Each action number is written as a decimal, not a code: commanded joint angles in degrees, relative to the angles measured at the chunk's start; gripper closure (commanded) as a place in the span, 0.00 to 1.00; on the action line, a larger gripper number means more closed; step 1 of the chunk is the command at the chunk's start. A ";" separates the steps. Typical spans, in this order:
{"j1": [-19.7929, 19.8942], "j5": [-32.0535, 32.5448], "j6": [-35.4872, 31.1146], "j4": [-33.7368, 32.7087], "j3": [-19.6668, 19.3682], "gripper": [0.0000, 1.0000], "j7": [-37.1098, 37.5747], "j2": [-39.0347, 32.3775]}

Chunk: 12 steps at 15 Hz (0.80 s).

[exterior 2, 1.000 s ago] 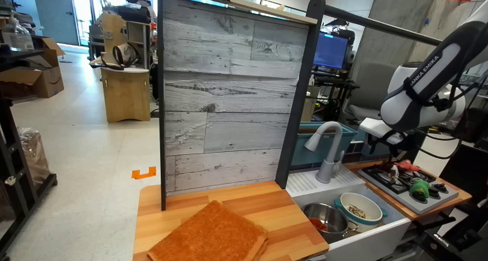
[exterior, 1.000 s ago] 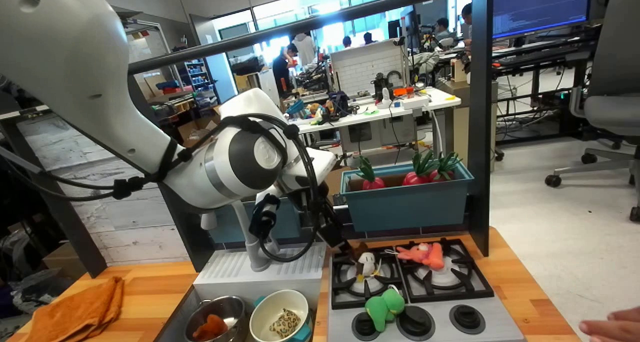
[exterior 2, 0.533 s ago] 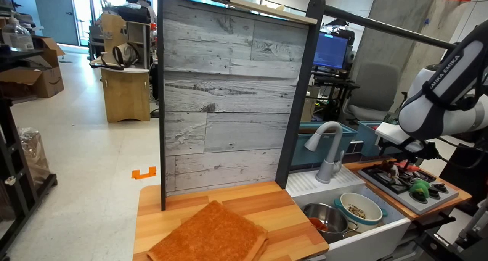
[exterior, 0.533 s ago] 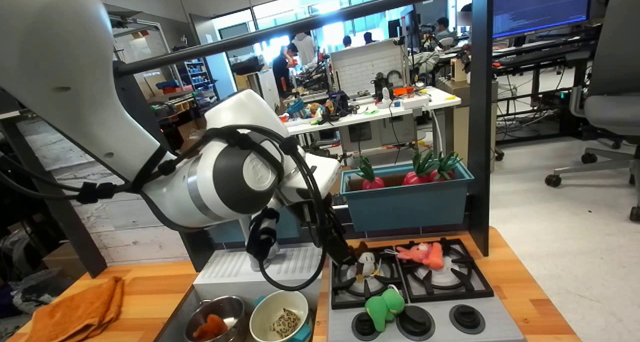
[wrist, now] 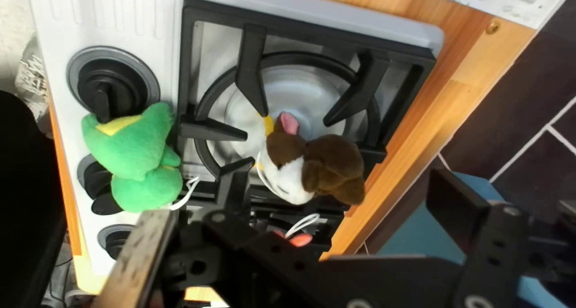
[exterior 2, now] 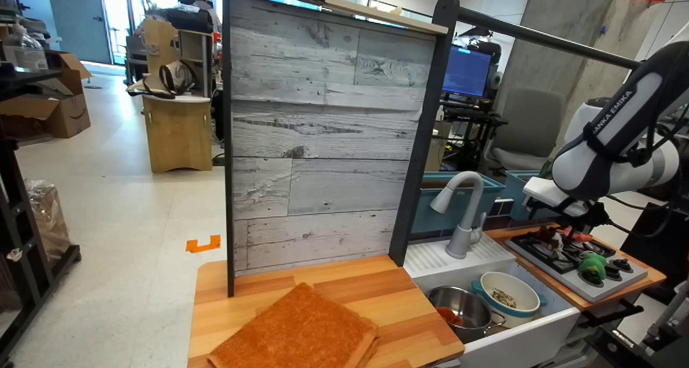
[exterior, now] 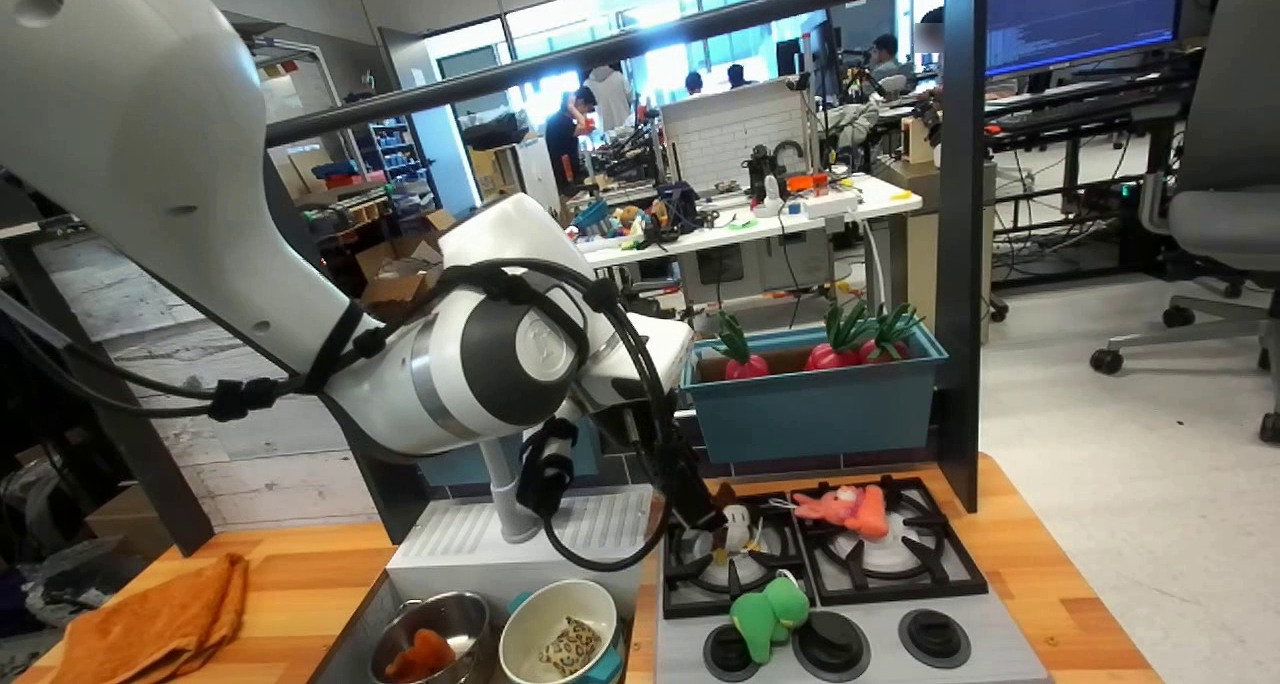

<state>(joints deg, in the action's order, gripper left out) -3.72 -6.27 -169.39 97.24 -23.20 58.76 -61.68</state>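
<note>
Exterior views both show the arm (exterior: pixel 290 299) bent down over the stove (exterior: pixel 990 649). Wrist view has the gripper (wrist: pixel 310 200), jaws standing wide apart, near a burner (wrist: pixel 292 92) and the brown toy (wrist: pixel 315 168) lying partly on it. Against a second ago, the arm has shifted slightly at about the same height, while the brown toy stays put.

Got an orange towel (exterior 2: pixel 301 325) folded on the wooden counter (exterior 2: pixel 406 311) near a whitish plank panel (exterior 2: pixel 323 131), and a curvy gray faucet (exterior 2: pixel 475 206) stands on the ridged white ledge (exterior 2: pixel 430 260). There's also a teal planter (exterior: pixel 815 414) with three red, leafy-topped radish-looking things (exterior: pixel 832 357), and further off a gray office chair (exterior: pixel 1230 226) plus a blue-screened monitor (exterior: pixel 1085 14).
</note>
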 commanded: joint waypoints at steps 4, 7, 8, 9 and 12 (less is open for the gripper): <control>2.84 -0.30 6.72 -11.54 -0.20 0.40 -1.86 -7.24; 3.06 0.11 7.76 -12.68 -0.20 0.63 -2.55 -8.18; 2.95 0.22 7.72 -12.15 -0.15 0.69 -2.94 -7.76; 2.92 0.24 7.59 -11.68 -0.01 0.78 -3.39 -7.36; 1.20 0.62 5.15 -3.36 0.52 0.97 -6.17 -2.22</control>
<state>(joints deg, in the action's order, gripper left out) -1.44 -6.07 -163.15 87.30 -23.68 55.80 -68.41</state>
